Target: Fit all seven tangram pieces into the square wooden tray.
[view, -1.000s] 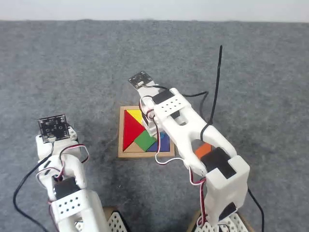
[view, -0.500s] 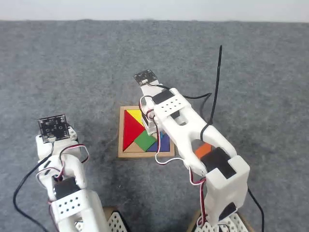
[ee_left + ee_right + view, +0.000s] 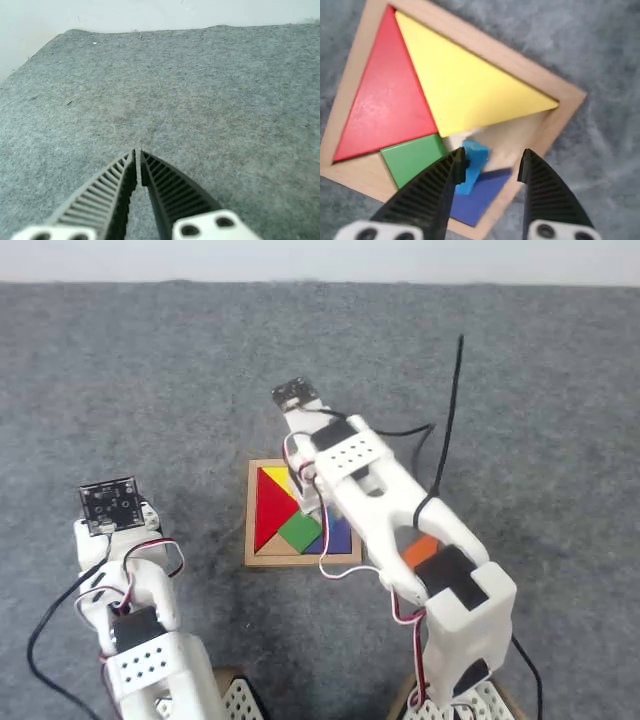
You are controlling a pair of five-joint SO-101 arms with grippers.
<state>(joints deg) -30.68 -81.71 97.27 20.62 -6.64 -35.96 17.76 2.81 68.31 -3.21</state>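
Right end effector (image 3: 491,162) (jaws apart) above tray (image 3: 568,108)

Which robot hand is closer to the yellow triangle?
Right. The right gripper hangs above the tray by the yellow triangle; the left gripper is over grey mat, far away.

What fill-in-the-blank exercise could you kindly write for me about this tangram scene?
The left end effector is ___.
Between the open fingers of the right end effector sits a light ___ piece.
In the wooden tray, the red triangle borders the ___ triangle.
Missing words: shut, blue, yellow.
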